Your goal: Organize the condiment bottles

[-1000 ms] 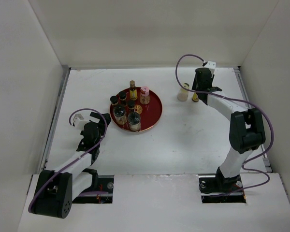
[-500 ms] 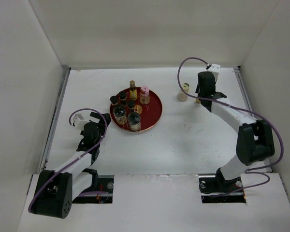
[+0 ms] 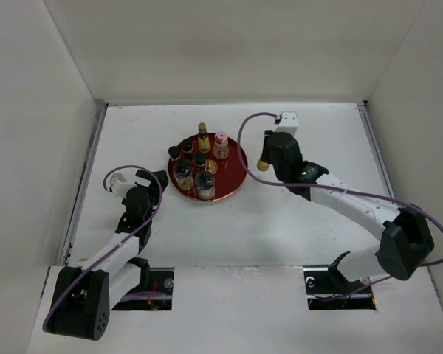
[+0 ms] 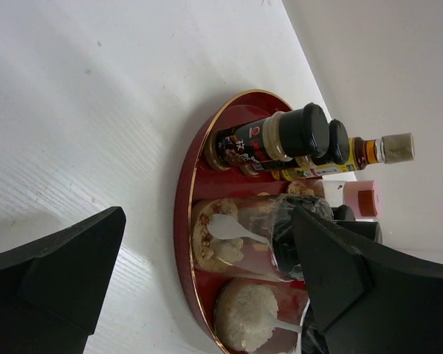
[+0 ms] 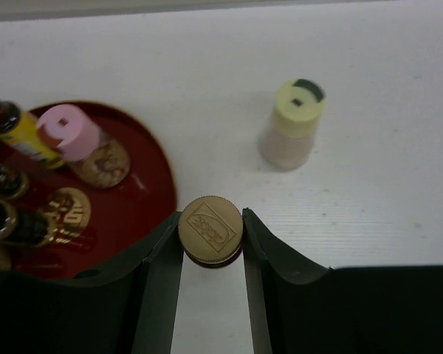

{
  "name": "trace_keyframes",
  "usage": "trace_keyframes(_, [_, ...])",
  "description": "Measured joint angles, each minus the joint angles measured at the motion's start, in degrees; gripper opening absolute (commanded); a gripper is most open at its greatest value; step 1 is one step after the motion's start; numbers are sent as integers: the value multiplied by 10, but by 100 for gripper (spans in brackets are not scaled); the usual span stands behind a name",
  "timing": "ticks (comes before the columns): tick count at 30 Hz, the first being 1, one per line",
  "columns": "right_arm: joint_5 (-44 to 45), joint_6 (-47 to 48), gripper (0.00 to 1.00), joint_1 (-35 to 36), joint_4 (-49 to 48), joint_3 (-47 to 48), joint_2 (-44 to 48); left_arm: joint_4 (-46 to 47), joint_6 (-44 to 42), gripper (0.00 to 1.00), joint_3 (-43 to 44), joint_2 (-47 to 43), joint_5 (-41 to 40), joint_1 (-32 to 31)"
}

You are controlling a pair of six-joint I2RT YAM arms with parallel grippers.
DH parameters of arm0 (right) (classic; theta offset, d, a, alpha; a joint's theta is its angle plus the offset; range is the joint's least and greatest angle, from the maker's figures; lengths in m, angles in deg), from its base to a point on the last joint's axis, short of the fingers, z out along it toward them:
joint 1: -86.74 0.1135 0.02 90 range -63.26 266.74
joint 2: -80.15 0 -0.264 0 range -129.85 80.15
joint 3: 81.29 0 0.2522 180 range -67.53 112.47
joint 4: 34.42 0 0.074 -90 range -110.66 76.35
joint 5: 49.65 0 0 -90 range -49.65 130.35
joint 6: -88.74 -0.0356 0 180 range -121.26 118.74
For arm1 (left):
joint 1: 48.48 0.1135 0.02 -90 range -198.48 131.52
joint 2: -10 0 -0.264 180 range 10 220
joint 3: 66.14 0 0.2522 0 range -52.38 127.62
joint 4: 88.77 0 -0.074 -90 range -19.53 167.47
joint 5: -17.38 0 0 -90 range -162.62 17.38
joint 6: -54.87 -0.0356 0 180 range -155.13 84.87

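Gold-capped bottle [image 5: 210, 236] pinched in right tool [image 3: 269, 158], just beside red tray [image 5: 146, 168] rim. Step, likely: transfer onto tray. Next calls for clearing rim, finding gap near pink-capped jar [image 5: 65, 131]. Cream bottle [image 5: 292, 125] alone on worktop [image 5: 376, 184]. Left tool [image 3: 149, 179] wide, empty, near tray.

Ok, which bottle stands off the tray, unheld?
The cream bottle, pale yellow cap; the right fingers hold the gold-capped one, others sit on the red tray.

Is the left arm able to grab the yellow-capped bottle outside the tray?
Probably not: the yellow-capped bottle stands beyond the red tray, with the crowded tray and the right gripper between it and the left gripper.
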Motion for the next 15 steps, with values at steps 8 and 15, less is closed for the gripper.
trace_keyframes(8, [-26, -7, 28, 94, -48, 85, -146, 0, -2, 100, 0, -2, 0, 0])
trace_keyframes(15, [-40, -6, 29, 123, -68, 161, -259, 0, -2, 100, 0, 0, 0, 0])
